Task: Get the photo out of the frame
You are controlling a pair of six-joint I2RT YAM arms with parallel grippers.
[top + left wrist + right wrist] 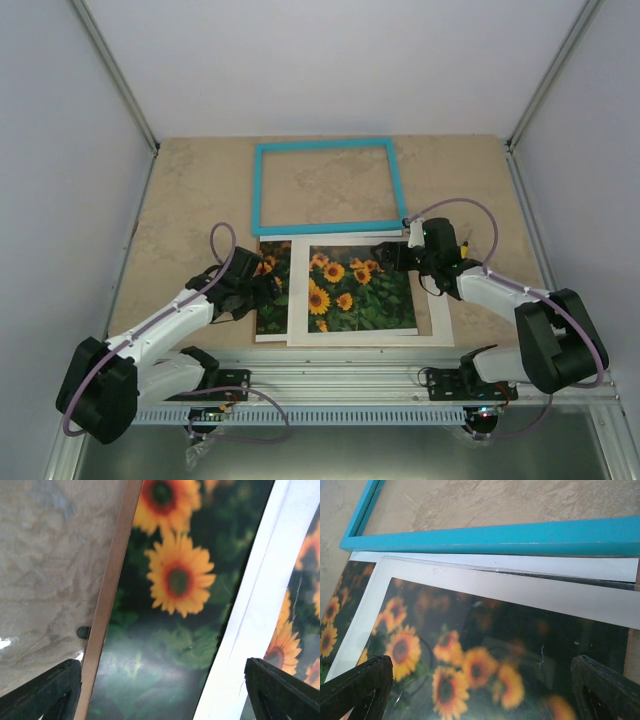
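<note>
Top view, centre left: left hand (267,290) hides the left edge of photo (277,318). Right wrist view: frame (520,532) is cut off at the top and right.

Beige, marble-patterned tabletop (190,190) seen from above, mottled with paler veins. Boxed in on three sides by plain white panels: back wall (340,60), left wall (55,170), right wall (590,170). Slim silver metal posts slanting up from the far corners: left strut (113,72), right strut (555,72). Ribbed aluminium rail (330,365) along the near table edge, with a dull grey metal surface (400,450) below it. Soft, even light with barely any shadow. Small bright glare spot (4,643) on the stone pattern in the left wrist view. Same beige veining close up in the right wrist view.
</note>
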